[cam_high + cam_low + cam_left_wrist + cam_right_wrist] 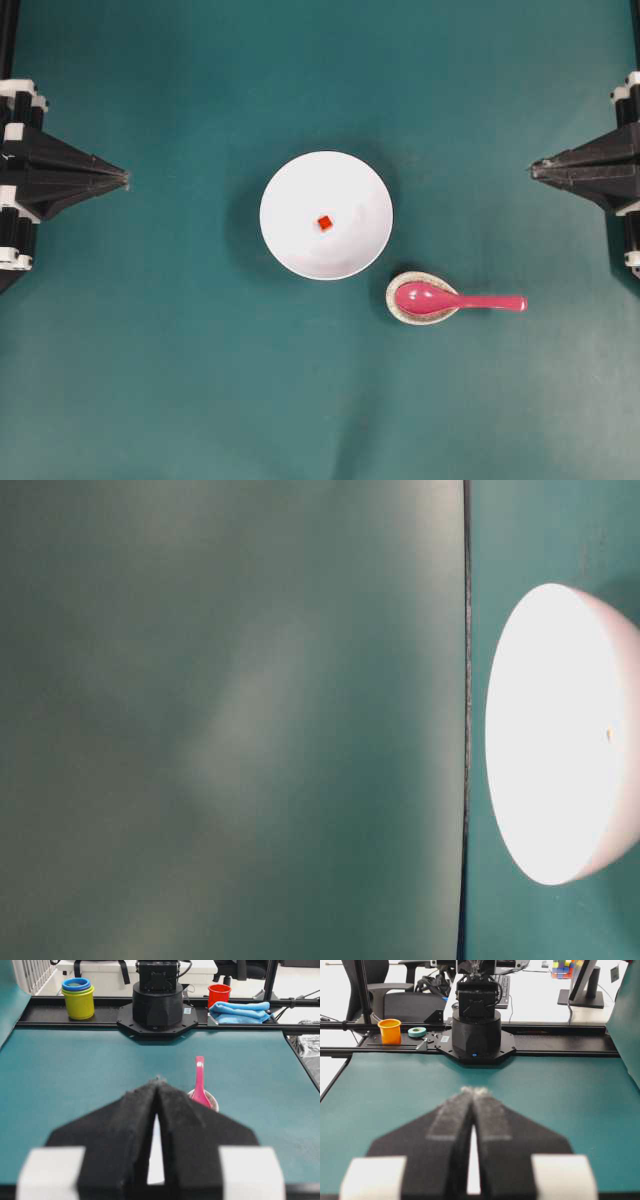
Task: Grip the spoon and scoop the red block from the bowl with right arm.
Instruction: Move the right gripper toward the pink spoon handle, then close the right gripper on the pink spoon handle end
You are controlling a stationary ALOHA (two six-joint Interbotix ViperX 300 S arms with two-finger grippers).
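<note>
**Both grippers parked shut, spoon resting in its dish**

Nearest the lower edge of the overhead view lies bare teal table [150, 400]. Just above it, right of centre, the spoon [450, 299] rests with its scoop in a small speckled grey dish [405, 310], the straight handle pointing right and overhanging the dish rim. The dish sits just beside the lower right edge of the bowl [290, 225], close to it but apart. The bowl stands at the middle of the table, and the red block [324, 223] lies on its floor near the centre.

Level with the bowl, the left gripper [122, 180] points inward from the left edge, jaws pressed together to a tip, holding nothing. The right gripper [536, 168] mirrors it from the right edge, jaws also pressed together and empty. Both are well apart from the bowl and spoon.

In the left wrist view, the closed fingers [135, 1120] fill the foreground; beyond them the spoon handle stands up from the dish, and farther off are the opposite arm base [157, 1007], stacked cups [78, 996], a red cup [218, 994] and a blue cloth [240, 1011].
</note>
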